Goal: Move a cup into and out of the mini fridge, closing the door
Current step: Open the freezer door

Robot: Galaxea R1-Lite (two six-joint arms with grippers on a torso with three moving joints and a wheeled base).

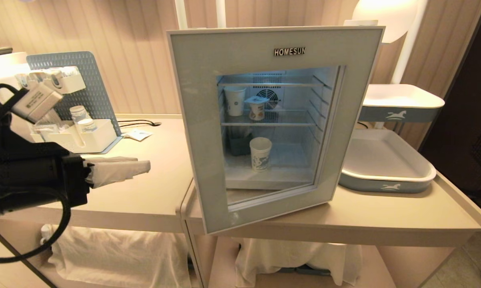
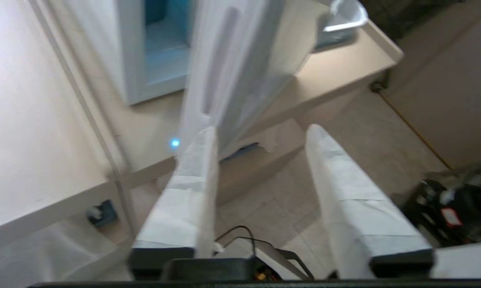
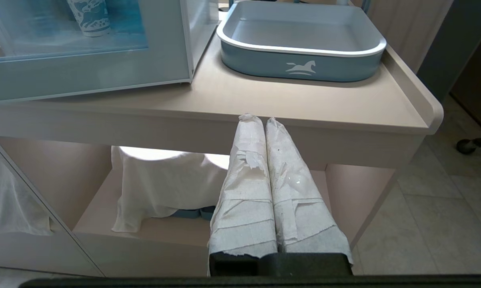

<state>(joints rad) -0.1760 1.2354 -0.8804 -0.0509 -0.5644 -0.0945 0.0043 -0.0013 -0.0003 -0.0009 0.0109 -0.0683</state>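
Now: small white paper cup w/ blue horse print (image 1: pixel 260 153) on fridge floor, 12 o'clock behind ajar glass door (image 1: pixel 202 132). Light, crushable; grip mid-wall gently. Left gripper (image 2: pixel 260 140) empty, fingers apart; right gripper (image 3: pixel 260 120) closed, parked.

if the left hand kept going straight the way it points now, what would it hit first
Probably the door: the left hand points level toward its open edge, empty, over the counter. Depth is unclear, so it could pass just in front.
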